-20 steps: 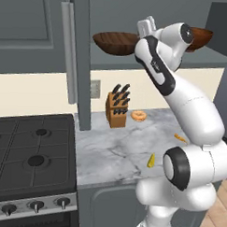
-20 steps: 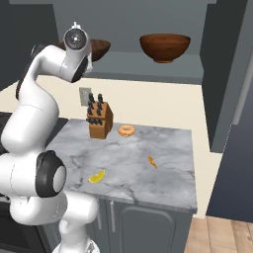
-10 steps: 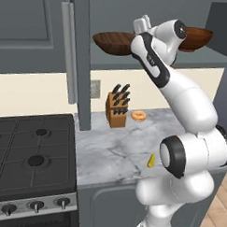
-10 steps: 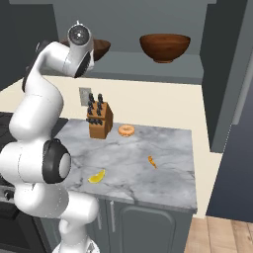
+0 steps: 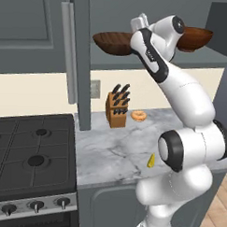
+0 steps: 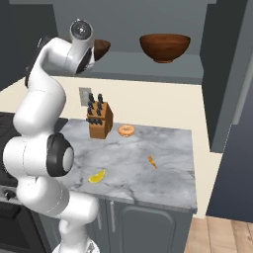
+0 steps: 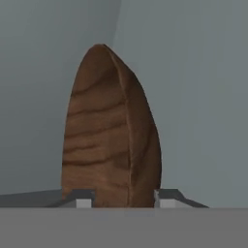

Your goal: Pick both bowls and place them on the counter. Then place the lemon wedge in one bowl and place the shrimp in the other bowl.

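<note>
The wide, dark brown bowl (image 5: 113, 42) rests on the grey shelf above the counter; the arm hides most of this bowl (image 6: 102, 48) in the right base view. My gripper (image 5: 133, 39) is at its right rim. In the hand view the bowl (image 7: 109, 135) stands edge-on between my two spread fingertips (image 7: 79, 199), and the gripper (image 7: 122, 198) is open around its rim. The reddish-brown bowl (image 6: 164, 46) sits further right on the same shelf. On the marbled counter (image 6: 163, 183) lie the shrimp (image 6: 126, 130) and the lemon wedge (image 6: 97, 176).
A wooden knife block (image 5: 116, 106) stands at the back of the counter beside a doughnut. The small orange shrimp (image 6: 152, 162) lies on the slab. The black gas stove (image 5: 29, 154) adjoins the counter on the left. A tall grey cabinet panel (image 5: 82, 62) runs down left of the shelf.
The arm has stretched further up toward the shelf, bringing the hand against the wide bowl's rim. Both bowls, the shrimp and the lemon wedge lie where they were.
</note>
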Tool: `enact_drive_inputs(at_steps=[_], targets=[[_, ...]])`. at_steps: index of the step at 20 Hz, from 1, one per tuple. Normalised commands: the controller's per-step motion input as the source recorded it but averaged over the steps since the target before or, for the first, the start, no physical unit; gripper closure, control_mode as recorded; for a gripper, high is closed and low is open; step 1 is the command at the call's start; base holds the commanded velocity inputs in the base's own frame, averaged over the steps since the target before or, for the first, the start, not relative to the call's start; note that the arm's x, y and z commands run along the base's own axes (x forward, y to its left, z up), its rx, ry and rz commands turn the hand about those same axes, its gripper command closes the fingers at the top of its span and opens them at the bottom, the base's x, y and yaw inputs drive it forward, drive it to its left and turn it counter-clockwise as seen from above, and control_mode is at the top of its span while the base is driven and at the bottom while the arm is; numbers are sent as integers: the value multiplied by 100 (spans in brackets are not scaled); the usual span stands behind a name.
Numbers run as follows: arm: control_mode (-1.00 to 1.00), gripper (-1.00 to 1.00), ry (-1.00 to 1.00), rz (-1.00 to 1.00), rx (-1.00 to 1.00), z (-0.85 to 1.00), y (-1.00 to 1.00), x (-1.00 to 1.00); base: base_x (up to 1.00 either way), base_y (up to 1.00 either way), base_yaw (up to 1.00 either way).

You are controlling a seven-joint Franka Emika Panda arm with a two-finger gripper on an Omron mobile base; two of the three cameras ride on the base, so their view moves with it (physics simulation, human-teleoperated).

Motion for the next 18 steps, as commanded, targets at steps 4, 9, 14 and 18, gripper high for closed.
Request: enact_drive_inputs(at_steps=[4, 9, 14, 18], targets=[[-100, 100, 9, 6, 0, -16, 7, 8, 0, 0, 0], [-100, 100, 10, 10, 0, -8, 2, -8, 0, 0, 0], [-100, 100, 1, 10, 0, -1, 0, -53, 0, 0, 0], [-100, 100, -2, 7, 0, 0, -12, -72, 0, 0, 0]])
